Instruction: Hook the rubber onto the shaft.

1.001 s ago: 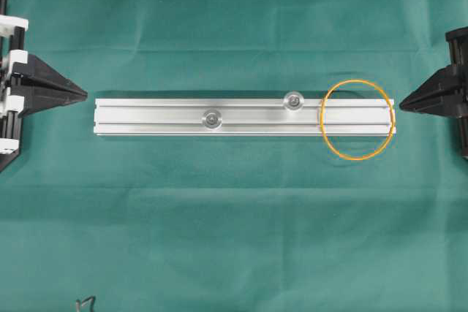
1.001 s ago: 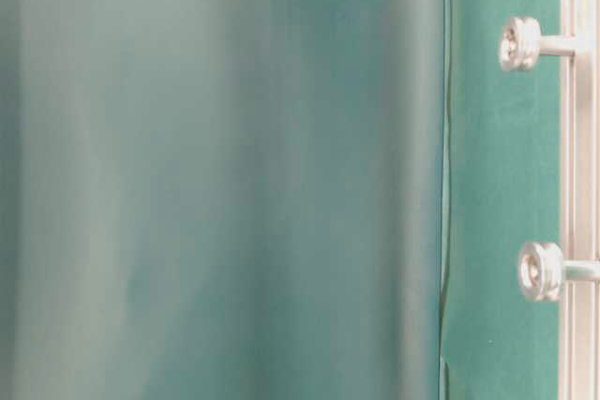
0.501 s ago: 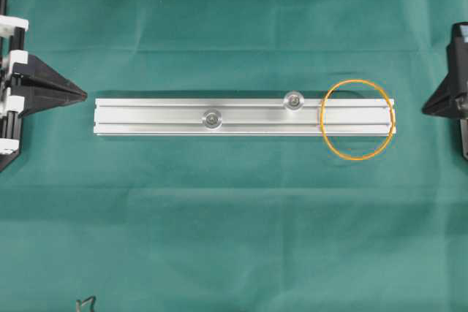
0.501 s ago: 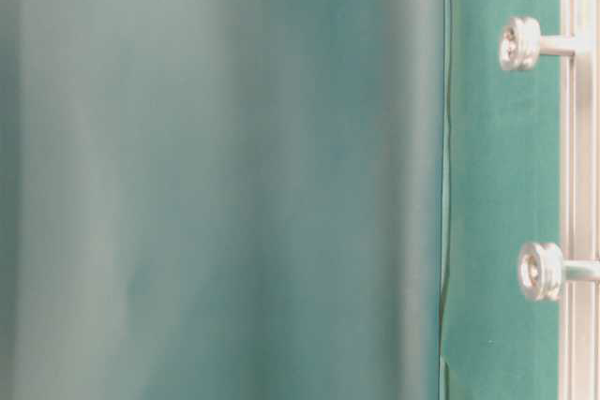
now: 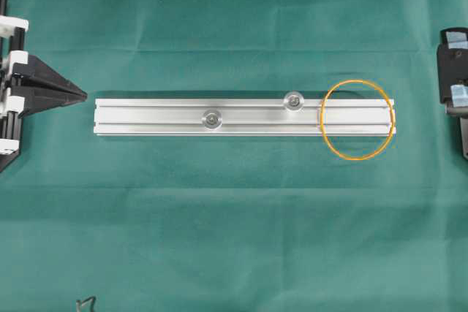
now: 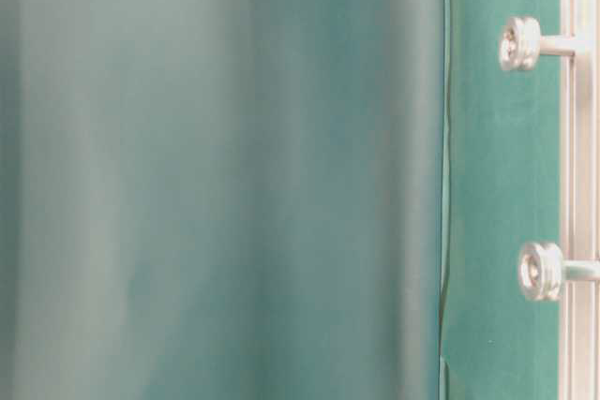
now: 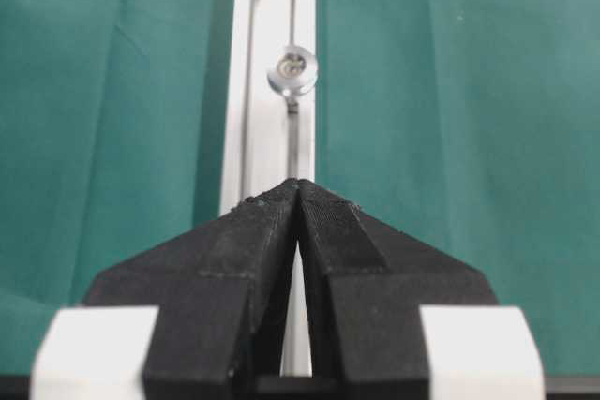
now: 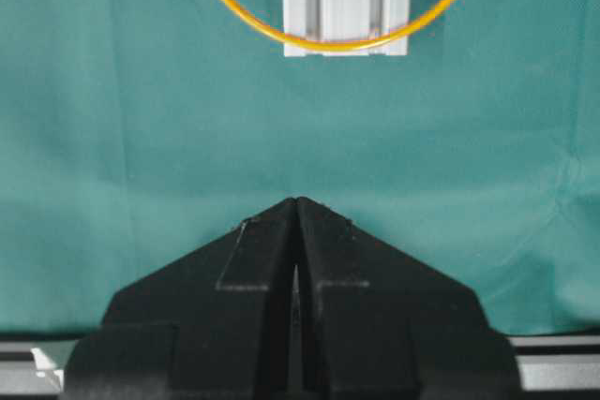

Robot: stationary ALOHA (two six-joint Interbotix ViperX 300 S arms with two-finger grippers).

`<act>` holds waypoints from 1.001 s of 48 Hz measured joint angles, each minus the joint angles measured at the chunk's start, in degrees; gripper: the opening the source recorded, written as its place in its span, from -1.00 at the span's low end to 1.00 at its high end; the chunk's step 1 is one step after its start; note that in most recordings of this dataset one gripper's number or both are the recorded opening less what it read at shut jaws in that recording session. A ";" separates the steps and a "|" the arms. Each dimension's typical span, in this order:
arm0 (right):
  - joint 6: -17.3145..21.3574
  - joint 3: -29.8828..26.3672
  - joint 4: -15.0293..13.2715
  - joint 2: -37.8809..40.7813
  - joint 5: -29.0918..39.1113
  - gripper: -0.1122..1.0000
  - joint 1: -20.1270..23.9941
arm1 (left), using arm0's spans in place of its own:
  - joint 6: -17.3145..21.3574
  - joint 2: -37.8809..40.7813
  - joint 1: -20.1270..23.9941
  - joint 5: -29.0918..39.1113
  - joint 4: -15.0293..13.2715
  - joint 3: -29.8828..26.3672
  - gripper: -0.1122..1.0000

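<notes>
Green cloth (image 5: 234,239) covers the table; table-level view is mostly blur, only a rail edge, two posts and a scrap of band at top right. Silver rail (image 5: 245,117) lies lengthwise, two shafts (image 5: 294,100) on it. Rubber band (image 5: 357,120) lies looped round the rail's right end, on neither shaft. Left gripper (image 7: 298,186) closed, tips near the rail's left end. Right gripper (image 8: 296,203) closed, empty; overhead now shows only its body at right edge, pointed tips seen 1 s ago gone.

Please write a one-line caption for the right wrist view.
Shut right gripper faces the rubber band draped over the rail end.
</notes>
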 measured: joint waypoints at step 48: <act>-0.18 0.00 -0.44 0.26 0.35 0.94 0.00 | -0.26 0.09 -0.09 -0.09 0.09 0.00 -0.79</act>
